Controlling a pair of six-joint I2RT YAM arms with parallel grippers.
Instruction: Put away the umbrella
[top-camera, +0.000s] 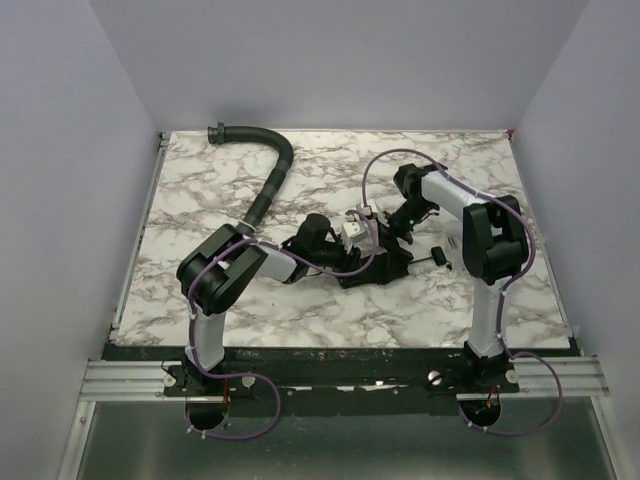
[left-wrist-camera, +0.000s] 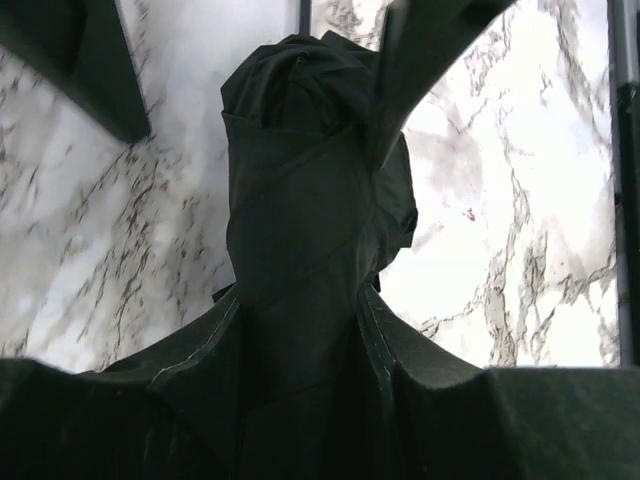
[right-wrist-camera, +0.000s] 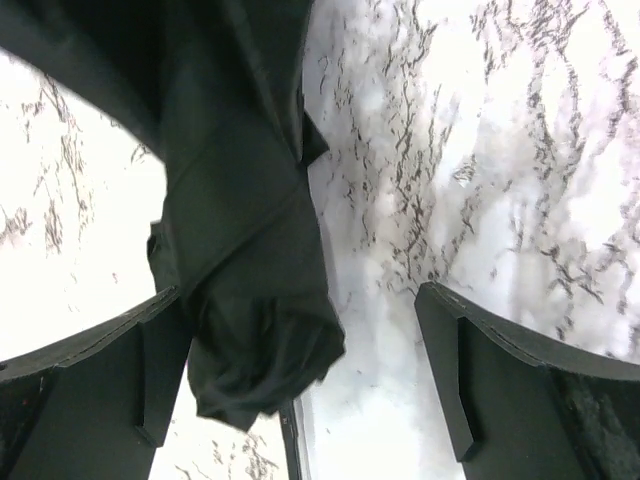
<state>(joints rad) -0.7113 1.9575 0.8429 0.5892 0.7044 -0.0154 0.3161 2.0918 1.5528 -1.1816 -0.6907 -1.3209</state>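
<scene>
**Black Bundle Filling the Centre of the Frame**

We are looking at the umbrella (left-wrist-camera: 300, 250) as a black folded fabric bundle, rising from the bottom edge almost to the top centre. The left gripper (left-wrist-camera: 300, 330) is pinching it. Its dark fingers (left-wrist-camera: 110, 420) are spreading into the lower left and lower right corners, with cloth packed between them. Higher up, the right gripper (left-wrist-camera: 255, 140) is standing with its jaws apart. One finger is sitting in the upper left corner, clear of the fabric. The other is slanting down from top centre, crossing the bundle's upper right side. The veined marble table (left-wrist-camera: 520, 200) is showing on both sides, and a thin dark strip (left-wrist-camera: 627, 200) is running down the right edge.
</scene>
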